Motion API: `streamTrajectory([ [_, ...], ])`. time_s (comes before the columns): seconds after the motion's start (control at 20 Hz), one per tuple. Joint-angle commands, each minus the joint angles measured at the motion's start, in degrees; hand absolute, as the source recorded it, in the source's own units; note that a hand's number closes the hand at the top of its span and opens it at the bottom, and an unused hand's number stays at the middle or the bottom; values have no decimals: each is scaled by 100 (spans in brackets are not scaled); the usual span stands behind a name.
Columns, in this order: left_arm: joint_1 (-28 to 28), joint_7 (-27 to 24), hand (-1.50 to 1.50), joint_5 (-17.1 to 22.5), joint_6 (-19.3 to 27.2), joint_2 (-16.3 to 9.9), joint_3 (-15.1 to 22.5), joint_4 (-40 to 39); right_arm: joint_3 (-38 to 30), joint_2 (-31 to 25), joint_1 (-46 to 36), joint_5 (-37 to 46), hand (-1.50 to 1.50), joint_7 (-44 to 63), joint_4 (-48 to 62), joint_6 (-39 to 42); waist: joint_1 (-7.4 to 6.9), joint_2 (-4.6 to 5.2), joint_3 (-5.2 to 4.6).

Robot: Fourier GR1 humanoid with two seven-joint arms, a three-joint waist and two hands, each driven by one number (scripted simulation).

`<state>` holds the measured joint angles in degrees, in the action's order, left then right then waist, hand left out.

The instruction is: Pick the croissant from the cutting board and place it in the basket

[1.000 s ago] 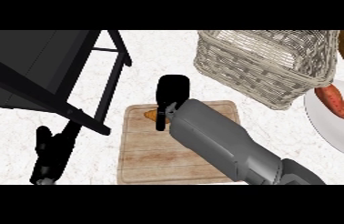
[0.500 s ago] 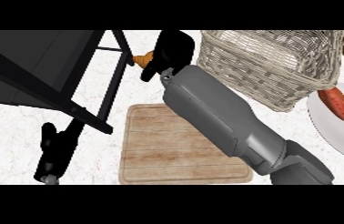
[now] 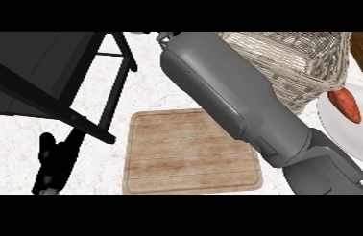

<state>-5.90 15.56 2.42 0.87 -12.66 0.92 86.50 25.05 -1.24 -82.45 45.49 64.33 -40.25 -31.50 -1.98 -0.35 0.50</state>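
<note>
In the head view, a grey right forearm [image 3: 234, 100] is seen stretched from the lower right up to the top edge of the scene, where its wrist is cut off; the right hand itself is not shown, so whether it is wide, narrow or wrapped round anything cannot be told. No croissant is visible anywhere. The pale wooden rectangular cutting board [image 3: 188, 156] is left bare on the white marbled desk [image 3: 142, 86], so the croissant is judged to be carried out of sight beyond the top edge, though this cannot be confirmed.

The woven light-brown wicker basket [image 3: 305, 62] is placed at the upper right, just beside the forearm's right flank and partly overlapped by it. The coming move is judged to turn on this: the basket's opening lies to the right of the unseen wrist end and slightly nearer, so a short sideways travel to the right is called for. The right arm is by far the nearer one.

The black left hand [image 3: 48, 163] is seen low at the left, well apart from the basket, its fingers too dark to be read.
</note>
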Motion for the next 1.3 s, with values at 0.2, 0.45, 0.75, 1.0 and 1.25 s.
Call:
streamTrajectory([
  [0.2, -421, 71, 0, 109, -133, 98, 45, -201, -801, -441, -1106, 708, 150, 1443, 741, -410, 70, 23, -64],
  [0.45, -432, 223, 0, 246, -215, 48, -78, -186, -1169, -601, -1292, 860, 150, 1483, 1097, -257, 119, 19, -60],
  [0.75, -98, -27, 0, 9, -68, 122, -94, -588, -1624, -1040, -1233, 776, 150, 679, 1587, -264, 117, 101, -63],
  [1.0, -263, -15, 0, 174, -260, 71, -168, -526, -1808, -1161, -1061, 763, 150, 440, 1726, -183, 154, 59, -58],
  [1.25, -294, -104, 0, -29, -102, 193, -65, -415, -2097, -1233, -545, 625, 150, -225, 1776, -887, 94, 84, -54],
])
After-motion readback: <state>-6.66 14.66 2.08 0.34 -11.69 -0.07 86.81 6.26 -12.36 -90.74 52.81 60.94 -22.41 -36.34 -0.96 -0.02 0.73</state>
